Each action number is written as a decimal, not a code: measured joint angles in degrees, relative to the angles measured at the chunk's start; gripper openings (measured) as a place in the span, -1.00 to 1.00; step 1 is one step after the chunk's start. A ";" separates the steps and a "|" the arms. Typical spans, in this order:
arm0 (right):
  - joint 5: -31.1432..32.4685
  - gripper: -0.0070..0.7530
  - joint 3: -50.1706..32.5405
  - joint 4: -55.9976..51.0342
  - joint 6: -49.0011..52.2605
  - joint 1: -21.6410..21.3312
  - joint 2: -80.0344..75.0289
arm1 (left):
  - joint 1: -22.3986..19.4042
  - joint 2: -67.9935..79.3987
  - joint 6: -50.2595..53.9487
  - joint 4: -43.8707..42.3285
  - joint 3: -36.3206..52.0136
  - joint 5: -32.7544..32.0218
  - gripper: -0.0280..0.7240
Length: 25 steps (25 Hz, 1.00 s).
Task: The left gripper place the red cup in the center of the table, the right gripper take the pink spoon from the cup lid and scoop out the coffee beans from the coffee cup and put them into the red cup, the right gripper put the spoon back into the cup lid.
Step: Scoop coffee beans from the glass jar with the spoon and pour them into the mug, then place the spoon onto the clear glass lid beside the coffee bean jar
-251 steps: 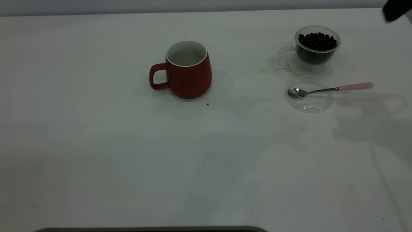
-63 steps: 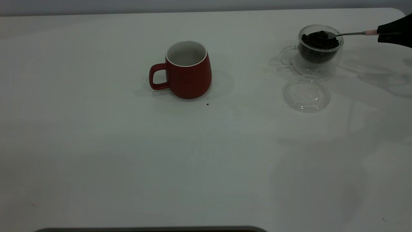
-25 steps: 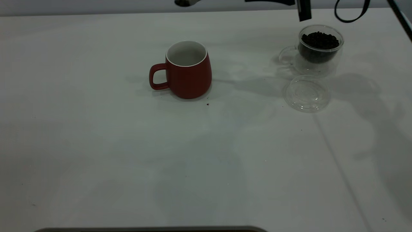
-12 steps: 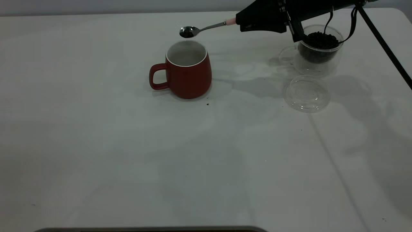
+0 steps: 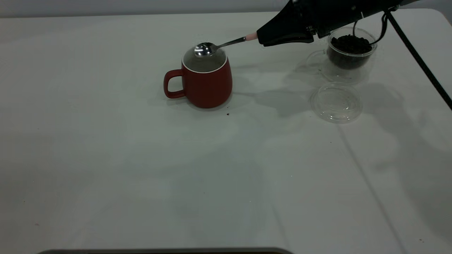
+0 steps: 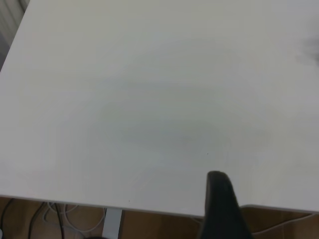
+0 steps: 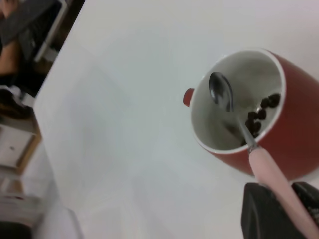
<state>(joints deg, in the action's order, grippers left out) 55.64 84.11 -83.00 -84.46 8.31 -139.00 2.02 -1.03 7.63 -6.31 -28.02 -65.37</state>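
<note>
The red cup (image 5: 206, 79) stands near the middle of the table (image 5: 141, 158), handle to the left. My right gripper (image 5: 263, 37) is shut on the pink spoon (image 5: 226, 44) by its pink handle. The spoon's bowl is over the cup's mouth and looks empty. In the right wrist view the spoon (image 7: 234, 112) reaches into the red cup (image 7: 286, 139), and a few coffee beans (image 7: 261, 112) lie inside it. The coffee cup (image 5: 349, 53) holds beans (image 5: 351, 44) at the back right. The cup lid (image 5: 336, 102) lies empty in front of it. Only one dark finger (image 6: 222, 209) of my left gripper shows, over the table's edge.
A dark cable (image 5: 420, 60) hangs from the right arm across the table's right side. A loose dark speck (image 5: 227, 114) lies by the red cup's base. The table edge (image 6: 124, 206) shows in the left wrist view.
My right gripper carried the spoon from the coffee cup to the red cup. In the last half second the spoon dropped lower over the cup's mouth, and its load is gone from the bowl.
</note>
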 joint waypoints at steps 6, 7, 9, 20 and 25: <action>-0.23 -0.72 0.00 1.22 0.46 -0.09 2.98 | 0.00 0.00 0.00 0.00 0.00 0.00 0.51; 0.21 -0.72 0.00 2.51 1.85 -0.68 4.25 | 0.00 0.00 0.00 0.00 0.00 0.00 0.51; 2.68 -0.72 0.00 5.97 6.05 -2.61 7.97 | 0.00 0.00 0.00 0.00 0.00 0.00 0.51; 11.22 -0.72 -7.34 20.91 21.44 -22.22 17.32 | 0.00 0.00 0.00 0.00 0.00 0.00 0.51; 8.47 -0.72 -16.38 21.40 18.78 -29.14 16.60 | 0.00 0.00 0.00 0.00 0.00 0.00 0.51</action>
<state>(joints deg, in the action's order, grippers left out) 64.11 67.73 -61.61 -65.68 -20.83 -122.40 2.02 -1.03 7.63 -6.31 -28.02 -65.37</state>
